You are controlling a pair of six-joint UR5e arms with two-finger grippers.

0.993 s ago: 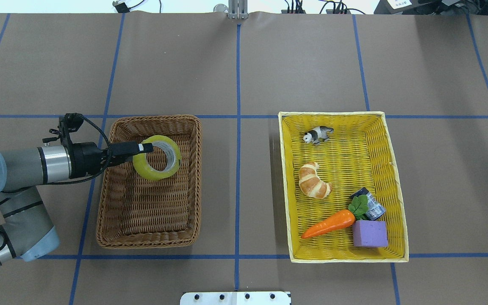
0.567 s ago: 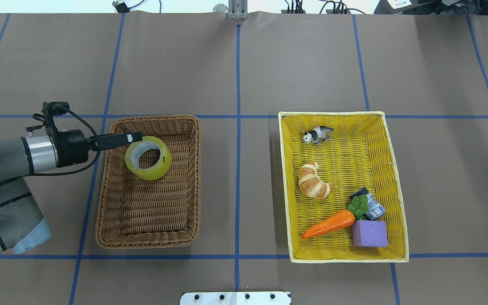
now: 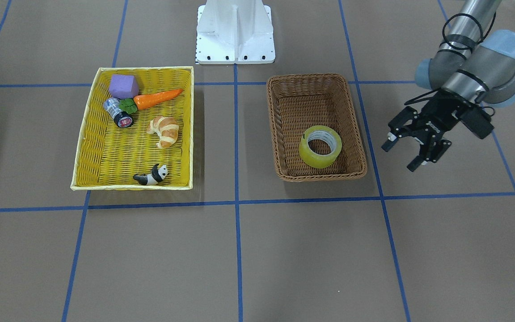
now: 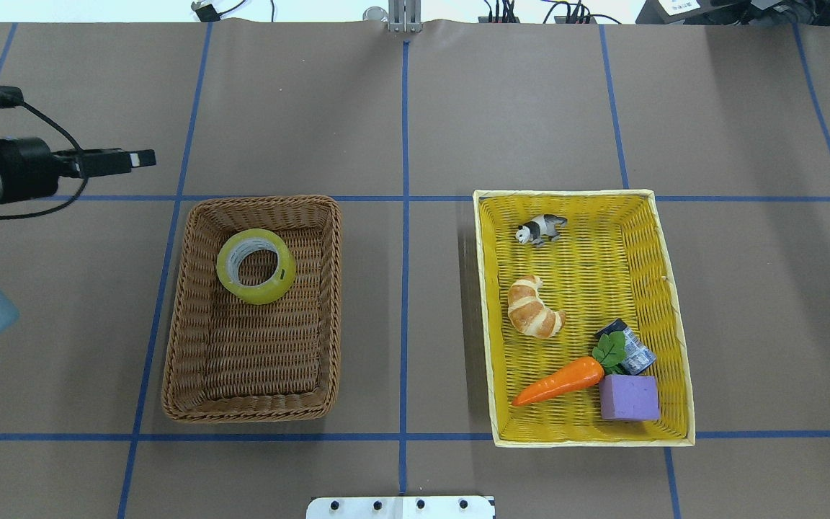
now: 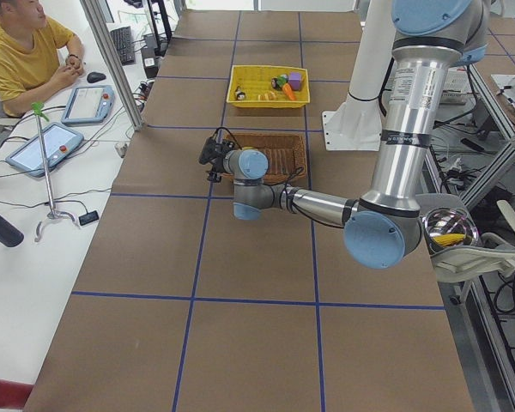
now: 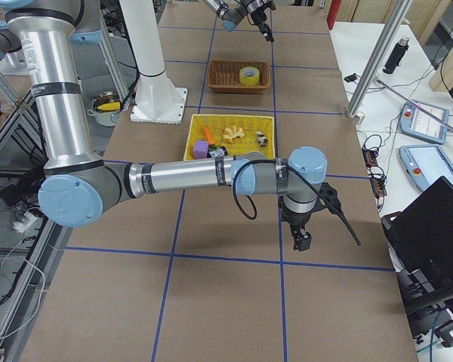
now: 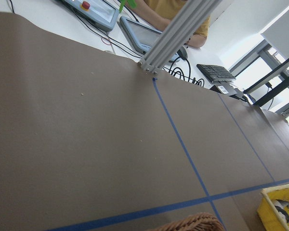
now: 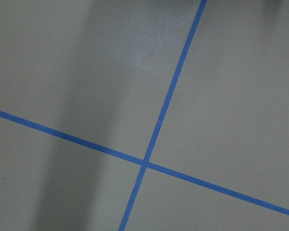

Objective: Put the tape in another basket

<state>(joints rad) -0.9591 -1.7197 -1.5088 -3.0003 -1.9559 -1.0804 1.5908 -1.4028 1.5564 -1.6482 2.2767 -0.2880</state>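
The yellowish tape roll point(image 4: 255, 266) lies flat inside the brown wicker basket point(image 4: 177, 288), in its far half. It also shows in the front view point(image 3: 320, 146), in the basket point(image 3: 315, 78). My left gripper point(image 3: 399, 156) is open and empty. It hangs above the bare table outside the basket, on the robot's left, and shows side-on in the overhead view point(image 4: 141, 158). My right gripper point(image 6: 300, 243) shows only in the exterior right view, high over the table beyond the yellow tray. I cannot tell whether it is open or shut.
A bright yellow woven tray point(image 4: 487, 324) on the robot's right holds a toy panda point(image 4: 541, 229), a croissant point(image 4: 534, 308), a carrot point(image 4: 559, 382), a purple block point(image 4: 628, 398) and a small capped cylinder point(image 4: 635, 351). The robot's white base point(image 3: 235, 31) stands at the near edge.
My left gripper has let go of the tape, which now lies flat in the brown basket. The left arm has pulled back to the left and toward the table's far side.
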